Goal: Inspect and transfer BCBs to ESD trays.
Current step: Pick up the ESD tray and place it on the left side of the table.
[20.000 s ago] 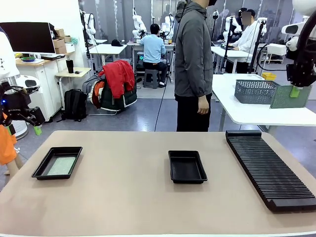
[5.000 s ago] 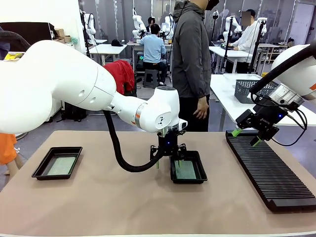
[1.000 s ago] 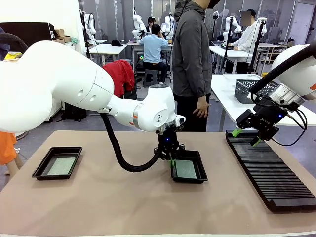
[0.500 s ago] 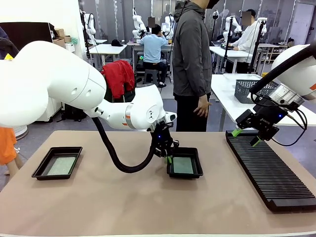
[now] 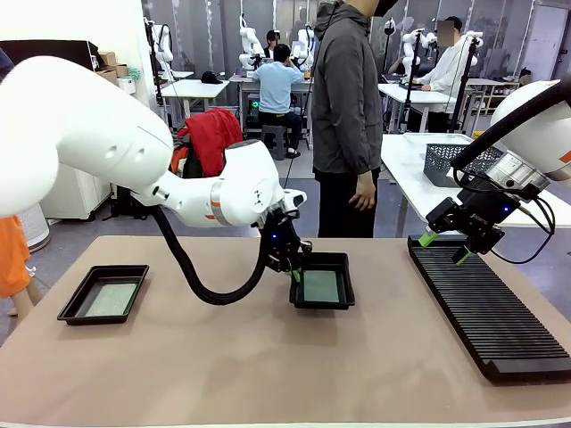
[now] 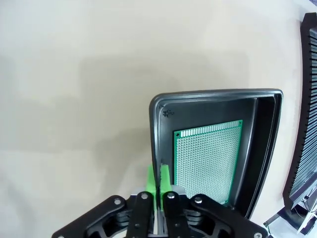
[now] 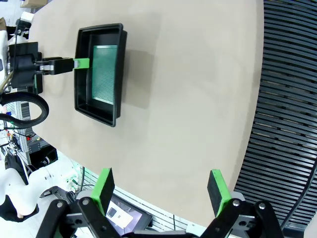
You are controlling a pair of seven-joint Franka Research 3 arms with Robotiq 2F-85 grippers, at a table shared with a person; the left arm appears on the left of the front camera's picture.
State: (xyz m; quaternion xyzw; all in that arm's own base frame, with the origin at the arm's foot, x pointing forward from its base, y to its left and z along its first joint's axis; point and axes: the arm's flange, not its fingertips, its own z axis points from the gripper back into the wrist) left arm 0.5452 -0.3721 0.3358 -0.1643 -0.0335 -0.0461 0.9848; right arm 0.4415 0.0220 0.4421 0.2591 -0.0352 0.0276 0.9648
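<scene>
Glossy black plastic ESD tray, perforated green BCB, matt beige tabletop.

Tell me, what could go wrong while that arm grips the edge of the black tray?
The left gripper pinches just one rim of the shallow black plastic tray, so the tray could tilt or slip free. The loose green circuit board inside might then slide out. A second tray sits off to the left.
</scene>
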